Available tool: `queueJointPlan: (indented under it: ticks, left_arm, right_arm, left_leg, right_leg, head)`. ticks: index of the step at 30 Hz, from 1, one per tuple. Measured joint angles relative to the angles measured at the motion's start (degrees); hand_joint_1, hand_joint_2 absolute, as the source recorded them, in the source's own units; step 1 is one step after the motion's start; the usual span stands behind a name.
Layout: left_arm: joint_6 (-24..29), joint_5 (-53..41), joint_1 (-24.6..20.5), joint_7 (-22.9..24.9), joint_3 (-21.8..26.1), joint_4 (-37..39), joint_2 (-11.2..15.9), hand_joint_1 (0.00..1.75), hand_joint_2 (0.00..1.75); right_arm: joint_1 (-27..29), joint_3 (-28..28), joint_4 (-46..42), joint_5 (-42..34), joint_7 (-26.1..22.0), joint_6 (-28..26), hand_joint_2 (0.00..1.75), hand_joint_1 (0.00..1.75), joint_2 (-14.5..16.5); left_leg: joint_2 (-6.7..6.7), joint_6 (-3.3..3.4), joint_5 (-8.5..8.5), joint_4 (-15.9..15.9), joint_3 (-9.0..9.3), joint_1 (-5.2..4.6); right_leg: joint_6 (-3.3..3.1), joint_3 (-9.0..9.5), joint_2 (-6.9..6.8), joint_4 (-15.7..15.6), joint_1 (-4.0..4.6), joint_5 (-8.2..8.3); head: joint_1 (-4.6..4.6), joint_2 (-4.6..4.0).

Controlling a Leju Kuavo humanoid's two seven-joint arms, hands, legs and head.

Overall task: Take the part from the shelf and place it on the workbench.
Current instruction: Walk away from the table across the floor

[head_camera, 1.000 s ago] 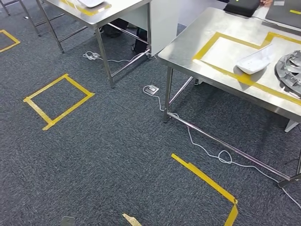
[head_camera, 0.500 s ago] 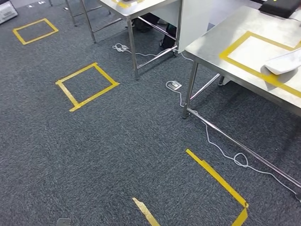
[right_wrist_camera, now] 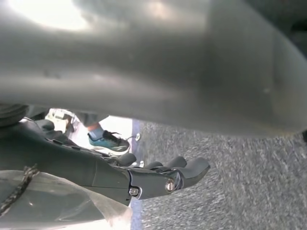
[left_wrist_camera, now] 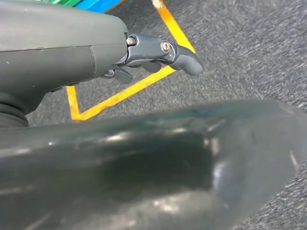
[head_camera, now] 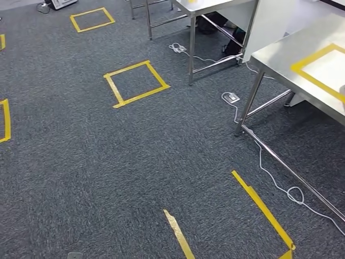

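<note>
Head view looks down on dark grey carpet [head_camera: 122, 172] w/ yellow tape squares [head_camera: 136, 82] marked on it, a further one toward the far left [head_camera: 92, 19] and an open-cornered tape outline near the bottom right [head_camera: 264, 210]; a steel worktop [head_camera: 281, 56] sits at the right edge, its top marked w/ a yellow tape rectangle [head_camera: 315, 75]; a second steel worktop [head_camera: 207, 5] stands further back, only legs and front edge in frame; a white cable [head_camera: 281, 186] trails over the carpet under the near worktop, looping once, and runs up to a small floor socket [head_camera: 232, 97]; the part can't be made out in any view, so where it lies can't be told; left hand [left_wrist_camera: 159, 50] hangs over carpet and tape in its wrist view, fingers stretched out straight, nothing in them; right hand [right_wrist_camera: 170, 175] likewise extended and holding nothing, fingers lying close side by side; past it a person's teal shoe [right_wrist_camera: 108, 141] on a pale floor strip beside the carpet
</note>
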Motion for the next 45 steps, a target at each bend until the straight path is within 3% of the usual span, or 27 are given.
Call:
queueJointPlan:
  ticks: [1,3,5,7,8,10,12,14,16,17,19,21,22,23,25,27,29,31,32,34,36,38,39,40,42,43,45]
  left_arm:
    - [0.0,-0.2,0.1,-0.2,0.0,0.0,-0.1,0.00,0.00]
    - [-0.1,-0.5,0.1,-0.7,0.0,0.0,-0.2,0.00,0.00]
    - [-0.1,-0.8,0.0,-1.2,0.0,0.0,-0.2,0.00,0.00]
    - [-0.2,-1.0,0.0,-1.7,0.0,0.0,-0.2,0.00,0.00]
    - [-0.2,-1.0,0.1,-1.9,0.0,0.0,-0.2,0.00,0.00]
    - [-0.2,-0.9,0.1,-2.3,0.2,0.1,-0.2,0.00,0.00]
    - [-0.2,-0.9,0.0,-2.6,0.4,0.1,-0.2,0.00,0.00]
    - [-0.1,-1.0,-0.2,-2.9,0.5,0.1,-0.2,0.00,0.00]
    - [-0.1,-1.2,-0.1,-2.9,0.7,0.2,-0.2,0.00,0.00]
    - [-0.1,-1.4,0.1,-2.9,0.7,0.2,-0.2,0.00,0.00]
    - [0.0,-1.7,0.0,-2.9,0.8,0.3,-0.1,0.00,0.00]
    - [0.0,-1.9,-0.1,-2.9,0.8,0.4,-0.1,0.00,0.00]
    - [0.0,-2.0,-0.2,-2.9,0.8,0.4,-0.1,0.00,0.00]
    - [0.0,-2.1,-0.1,-2.9,0.8,0.5,-0.1,0.00,0.00]
    - [0.0,-2.2,0.1,-2.9,0.8,0.5,-0.1,0.00,0.00]
    - [0.0,-2.2,0.1,-2.9,0.8,0.6,0.0,0.00,0.00]
    - [0.0,-2.2,-0.1,-3.0,0.8,0.6,0.0,0.00,0.00]
    - [0.0,-2.2,0.0,-3.0,0.8,0.6,0.0,0.00,0.00]
    - [0.0,-2.2,0.2,-3.0,0.8,0.6,-0.1,0.00,0.00]
    - [0.0,-2.2,0.1,-3.0,0.8,0.6,0.0,0.00,0.00]
    - [0.1,-2.4,-0.1,-3.1,0.9,0.6,0.0,0.00,0.00]
    - [0.1,-2.6,-0.1,-3.2,0.9,0.6,0.0,0.00,0.00]
    - [0.1,-2.8,0.0,-3.3,0.9,0.6,0.0,0.00,0.00]
    - [0.1,-2.9,0.0,-3.4,0.9,0.6,0.0,0.00,0.00]
    - [0.2,-3.3,0.0,-3.6,0.9,0.6,0.0,0.00,0.00]
    - [0.2,-3.5,0.0,-3.7,0.9,0.6,0.0,0.00,0.00]
    - [0.3,-3.8,-0.1,-3.8,0.9,0.7,-0.1,0.00,0.00]
  right_arm:
    - [-0.2,0.0,0.0,0.0,0.0,0.0,0.00,0.00,0.0]
    - [-0.4,0.0,-0.1,0.0,-0.1,-0.1,0.00,0.00,0.0]
    - [-0.1,0.0,-0.1,0.0,-0.4,-0.2,0.00,0.00,-0.1]
    - [0.2,0.0,-0.1,0.0,-0.6,-0.3,0.00,0.00,-0.2]
    - [0.3,0.0,-0.1,0.0,-0.6,-0.3,0.00,0.00,-0.2]
    - [0.4,0.0,-0.4,0.0,-0.5,0.1,0.00,0.00,-0.3]
    - [0.5,0.0,-1.0,0.0,-0.5,0.9,0.00,0.00,-0.4]
    - [0.8,0.0,-1.7,0.0,-0.7,1.7,0.00,0.00,-0.3]
    - [1.1,0.0,-2.2,0.0,-0.7,2.0,0.00,0.00,-0.3]
    - [1.1,0.0,-2.4,0.0,-0.6,2.1,0.00,0.00,-0.3]
    - [1.3,0.0,-2.8,0.0,-0.5,2.2,0.00,0.00,-0.2]
    - [1.6,0.0,-3.0,0.0,-0.5,2.3,0.00,0.00,-0.2]
    - [1.7,0.0,-3.1,0.0,-0.5,2.2,0.00,0.00,-0.2]
    - [1.6,0.0,-3.1,0.0,-0.4,2.2,0.00,0.00,-0.2]
    - [1.5,0.0,-3.2,0.0,-0.4,2.1,0.00,0.00,-0.2]
    - [1.4,0.0,-3.3,0.0,-0.5,2.1,0.00,0.00,-0.2]
    - [1.3,0.0,-3.3,0.0,-0.7,2.1,0.00,0.00,-0.1]
    - [1.0,0.1,-3.3,0.0,-0.8,2.1,0.00,0.00,-0.1]
    - [0.9,0.1,-3.3,0.0,-0.7,2.1,0.00,0.00,-0.1]
    - [0.7,0.1,-3.3,0.0,-0.7,2.0,0.00,0.00,-0.1]
    - [0.9,0.0,-3.3,0.0,-1.2,1.8,0.00,0.00,-0.1]
    - [1.2,0.0,-3.3,0.0,-1.4,1.4,0.00,0.00,-0.1]
    - [1.3,0.0,-3.3,0.0,-1.3,1.3,0.00,0.00,-0.1]
    - [1.3,0.0,-3.3,0.0,-1.1,1.2,0.00,0.00,-0.1]
    - [1.2,0.0,-3.3,0.0,-1.0,1.1,0.00,0.00,-0.1]
    - [1.2,0.0,-3.3,0.0,-1.3,1.1,0.00,0.00,-0.1]
    - [1.1,0.0,-3.3,0.0,-2.2,1.0,0.00,0.00,0.0]
  left_leg:
    - [-0.46,0.04,0.20,-0.7,-0.11,0.11]
    - [-1.55,0.25,1.00,-1.9,-0.66,0.49]
    - [-2.91,0.46,2.11,-2.1,-1.92,0.65]
    - [-4.31,0.47,3.07,-1.9,-3.21,0.60]
    - [-4.99,0.38,3.45,-1.7,-3.76,0.60]
    - [-6.32,0.10,4.01,-1.0,-4.79,0.66]
    - [-7.57,-0.28,4.19,0.2,-6.01,0.62]
    - [-8.63,-0.81,4.30,1.3,-7.16,0.55]
    - [-9.73,-1.43,4.57,1.7,-7.78,0.65]
    - [-9.50,-1.73,4.27,2.2,-8.09,0.69]
    - [-7.55,-2.34,1.46,6.1,-9.82,0.89]
    - [-5.36,-2.96,-2.66,13.3,-12.69,1.28]
    - [-4.88,-3.18,-3.81,16.2,-13.73,1.52]
    - [-4.55,-3.31,-3.87,17.5,-13.98,1.71]
    - [-3.76,-3.35,-1.14,13.9,-11.65,1.99]
    - [-1.25,-3.03,1.81,6.3,-7.72,1.76]
    - [0.72,-2.35,2.28,2.6,-6.05,1.21]
    - [0.00,-1.57,1.99,2.3,-6.15,0.88]
    - [-0.67,-1.17,2.03,2.1,-5.99,0.90]
    - [-2.04,-0.27,2.15,1.6,-5.49,1.03]
    - [-3.60,0.41,2.01,1.5,-5.26,0.96]
    - [-5.35,0.70,1.66,1.5,-4.88,0.75]
    - [-6.21,0.72,1.42,1.5,-4.51,0.67]
    - [-7.05,0.69,1.11,1.5,-4.01,0.63]
    - [-8.54,0.44,0.33,1.6,-3.10,0.58]
    - [-9.19,0.21,-0.01,1.7,-2.90,0.60]
    - [-10.25,-0.41,-0.25,1.7,-3.16,0.82]
  right_leg:
    - [0.24,-0.37,-0.12,0.2,-0.03,0.08]
    - [0.91,-1.66,2.70,2.3,-0.23,-1.57]
    - [1.54,-4.28,6.83,8.8,-0.66,-5.80]
    - [1.94,-6.41,8.18,15.5,-0.90,-8.99]
    - [2.08,-6.16,8.30,16.2,-0.97,-9.01]
    - [2.26,-2.43,8.75,10.9,-1.25,-6.32]
    - [2.28,2.15,10.84,3.1,-1.68,-4.14]
    - [2.02,3.62,12.12,0.0,-1.80,-4.12]
    - [1.33,3.47,11.03,0.0,-1.77,-3.97]
    - [0.90,3.54,10.35,-0.1,-1.81,-3.77]
    - [0.25,3.49,8.75,-0.3,-1.95,-3.37]
    - [0.07,3.27,7.06,-0.3,-1.79,-3.38]
    - [0.05,3.23,6.20,-0.3,-1.75,-3.45]
    - [0.08,3.18,5.42,-0.3,-1.73,-3.55]
    - [0.27,3.42,4.03,-0.3,-1.75,-3.73]
    - [0.77,3.80,2.87,-0.2,-1.65,-4.06]
    - [1.47,4.03,1.70,-0.2,-1.45,-4.43]
    - [2.12,4.65,0.48,-0.3,-1.43,-4.70]
    - [2.45,4.88,0.91,-0.1,-1.54,-5.02]
    - [2.91,3.42,4.06,3.3,-1.80,-6.88]
    - [2.93,-1.37,7.45,11.5,-1.92,-9.77]
    - [2.83,-6.03,8.25,17.7,-1.86,-10.25]
    - [2.74,-6.96,8.36,17.7,-1.83,-8.75]
    - [2.59,-6.75,8.59,15.3,-1.82,-6.17]
    - [2.24,-4.49,10.50,8.0,-1.85,-1.09]
    - [2.06,-3.05,11.59,4.9,-1.90,0.01]
    - [1.82,-1.43,12.69,2.5,-1.91,-0.51]
  head:
    - [-0.01,0.00]
    - [0.17,0.00]
    - [0.44,0.00]
    - [0.57,0.00]
    - [0.58,0.00]
    - [0.58,0.00]
    - [0.52,0.00]
    - [0.48,0.00]
    - [0.50,0.00]
    - [0.48,0.00]
    - [0.09,0.00]
    - [-0.26,0.00]
    - [-0.24,0.00]
    - [-0.24,0.00]
    - [-0.25,0.00]
    - [-0.27,0.00]
    - [-0.14,0.00]
    - [0.02,0.00]
    - [0.16,0.00]
    - [0.54,0.00]
    - [0.92,0.00]
    - [0.95,0.00]
    - [0.96,0.00]
    - [0.95,0.00]
    - [0.93,0.00]
    - [0.87,0.00]
    - [0.86,0.00]
